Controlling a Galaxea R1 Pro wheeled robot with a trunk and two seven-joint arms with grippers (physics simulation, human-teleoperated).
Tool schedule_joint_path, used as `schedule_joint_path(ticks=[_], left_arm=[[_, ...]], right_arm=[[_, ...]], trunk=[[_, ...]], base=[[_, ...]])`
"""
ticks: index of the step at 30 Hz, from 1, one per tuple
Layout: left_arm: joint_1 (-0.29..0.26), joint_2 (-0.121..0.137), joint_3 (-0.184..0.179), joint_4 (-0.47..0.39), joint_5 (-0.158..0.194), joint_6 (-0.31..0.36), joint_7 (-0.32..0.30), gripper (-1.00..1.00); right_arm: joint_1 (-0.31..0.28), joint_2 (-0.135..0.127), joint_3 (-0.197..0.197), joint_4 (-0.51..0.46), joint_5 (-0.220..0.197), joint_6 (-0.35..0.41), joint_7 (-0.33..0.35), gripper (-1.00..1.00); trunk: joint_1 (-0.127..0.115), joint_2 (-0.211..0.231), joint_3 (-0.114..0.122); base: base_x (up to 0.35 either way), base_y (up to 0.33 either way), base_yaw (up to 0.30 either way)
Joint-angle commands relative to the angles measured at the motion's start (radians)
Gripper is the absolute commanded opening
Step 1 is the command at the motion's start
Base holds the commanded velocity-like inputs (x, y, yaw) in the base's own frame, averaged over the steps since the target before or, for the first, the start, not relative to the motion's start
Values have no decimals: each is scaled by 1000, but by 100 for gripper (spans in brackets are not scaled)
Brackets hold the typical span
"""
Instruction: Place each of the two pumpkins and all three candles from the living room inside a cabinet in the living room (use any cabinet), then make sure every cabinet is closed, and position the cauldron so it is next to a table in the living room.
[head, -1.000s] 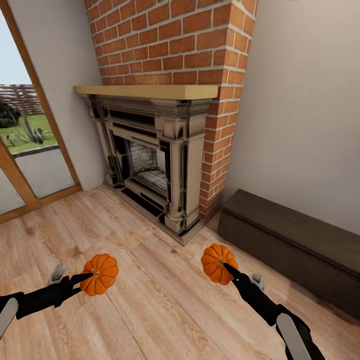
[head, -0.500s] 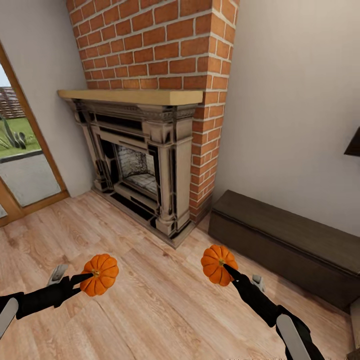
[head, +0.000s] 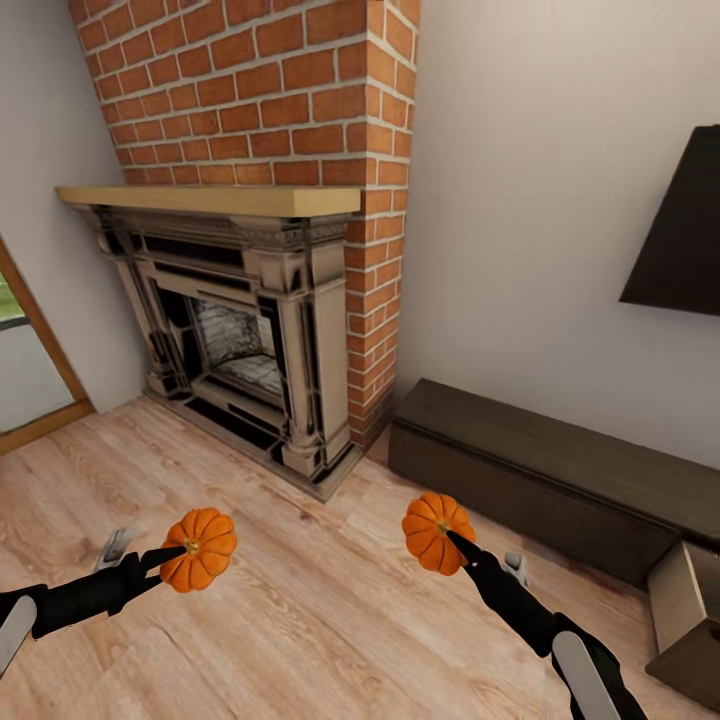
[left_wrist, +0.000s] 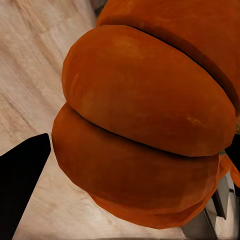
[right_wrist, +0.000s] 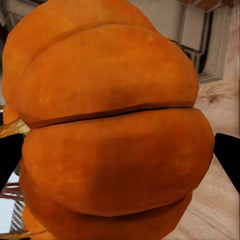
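wood floor (head: 330, 610) under ribbed orange pumpkins (head: 199, 549)

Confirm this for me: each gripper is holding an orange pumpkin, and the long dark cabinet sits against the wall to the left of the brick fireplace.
One detail is wrong. The left gripper and right gripper do each hold a pumpkin, but the long dark cabinet sits against the wall to the right of the brick fireplace, not the left. The head view shows this.

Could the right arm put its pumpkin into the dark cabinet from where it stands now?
Probably not yet: the right gripper holds its pumpkin short of the cabinet, where a drawer at the right stands open.
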Motion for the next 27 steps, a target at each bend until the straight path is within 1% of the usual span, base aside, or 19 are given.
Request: schedule_joint_path(ticks=[1,27], left_arm=[[0,0,0,0,3,1,1,-100],[0,0,-1,0,3,3,3,-100]], right_arm=[[0,0,0,0,-4,1,0,-100],[0,0,0,0,-4,1,0,-100]], trunk=[[0,0,1],[0,0,27]], base=[[-5,0,-231],[0,0,-232]])
